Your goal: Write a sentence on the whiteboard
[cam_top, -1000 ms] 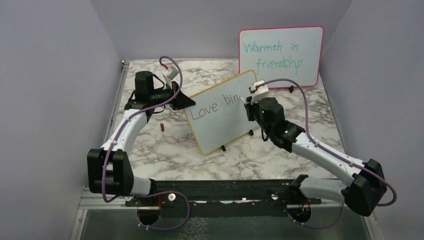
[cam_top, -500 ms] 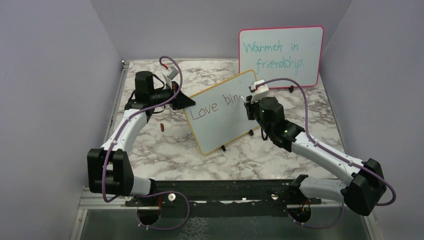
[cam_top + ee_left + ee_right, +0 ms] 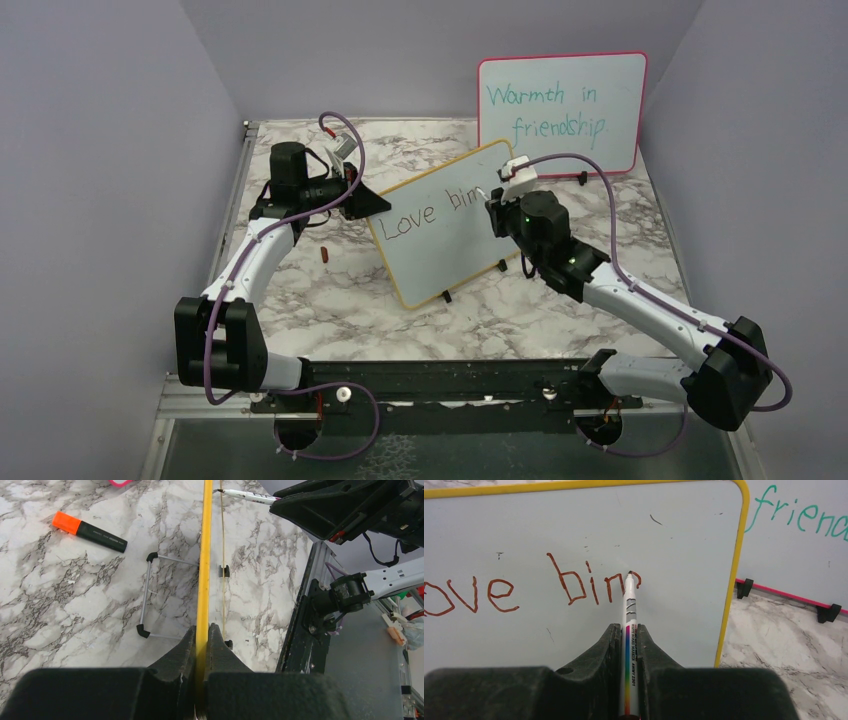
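Observation:
The whiteboard point(image 3: 450, 250) with the yellow frame stands tilted on the marble table. It reads "Love bin" in dark red-brown strokes point(image 3: 569, 582). My left gripper point(image 3: 366, 201) is shut on the board's left edge, seen as a yellow strip point(image 3: 204, 555) between the fingers point(image 3: 202, 630). My right gripper point(image 3: 495, 203) is shut on a white rainbow-striped marker point(image 3: 630, 610). The marker's tip touches the board at the top of a new letter just right of the "n". The marker also shows in the left wrist view point(image 3: 247, 496).
The pink-framed board point(image 3: 560, 105) with teal writing stands behind at the back right. An orange-capped black marker point(image 3: 90, 530) lies on the table behind the yellow board, beside its wire stand point(image 3: 145, 595). A black rail point(image 3: 450, 385) runs along the near edge.
My right gripper has shifted slightly up and back with the marker, and a new letter has been started after the "n". The left arm and the board have not moved.

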Robot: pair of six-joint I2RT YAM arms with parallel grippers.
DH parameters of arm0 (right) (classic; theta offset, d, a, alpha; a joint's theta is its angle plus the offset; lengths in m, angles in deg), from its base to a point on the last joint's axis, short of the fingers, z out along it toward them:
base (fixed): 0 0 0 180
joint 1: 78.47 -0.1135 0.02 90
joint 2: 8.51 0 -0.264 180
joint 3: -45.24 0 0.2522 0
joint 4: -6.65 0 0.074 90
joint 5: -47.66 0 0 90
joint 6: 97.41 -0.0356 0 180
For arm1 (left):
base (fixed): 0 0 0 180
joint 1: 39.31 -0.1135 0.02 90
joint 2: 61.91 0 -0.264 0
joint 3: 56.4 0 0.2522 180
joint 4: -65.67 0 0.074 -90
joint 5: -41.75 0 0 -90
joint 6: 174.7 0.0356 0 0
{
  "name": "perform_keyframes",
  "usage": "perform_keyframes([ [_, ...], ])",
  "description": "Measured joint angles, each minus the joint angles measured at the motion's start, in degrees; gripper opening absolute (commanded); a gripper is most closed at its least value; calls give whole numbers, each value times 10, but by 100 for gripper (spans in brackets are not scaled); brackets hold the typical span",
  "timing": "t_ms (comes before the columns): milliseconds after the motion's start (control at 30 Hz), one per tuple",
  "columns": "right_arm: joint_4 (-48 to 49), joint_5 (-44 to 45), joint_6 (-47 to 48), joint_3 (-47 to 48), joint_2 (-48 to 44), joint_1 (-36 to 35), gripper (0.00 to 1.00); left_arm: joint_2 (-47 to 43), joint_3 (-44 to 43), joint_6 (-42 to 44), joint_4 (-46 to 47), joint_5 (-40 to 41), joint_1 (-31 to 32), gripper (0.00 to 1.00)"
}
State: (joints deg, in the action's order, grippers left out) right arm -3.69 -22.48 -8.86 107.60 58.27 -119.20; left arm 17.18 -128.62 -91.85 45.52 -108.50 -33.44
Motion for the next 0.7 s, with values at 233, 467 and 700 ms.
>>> perform_keyframes([
  [233, -1, -9, 0, 1, 0, 0, 1, 0, 0, 0, -1, 0, 0, 0],
  [467, -4, -9, -1, 1, 0, 2, 1, 0, 0, 1, -2, 0, 0, 0],
  [700, -23, -9, -7, 1, -5, 2, 1, 0, 0, 2, -2, 0, 0, 0],
])
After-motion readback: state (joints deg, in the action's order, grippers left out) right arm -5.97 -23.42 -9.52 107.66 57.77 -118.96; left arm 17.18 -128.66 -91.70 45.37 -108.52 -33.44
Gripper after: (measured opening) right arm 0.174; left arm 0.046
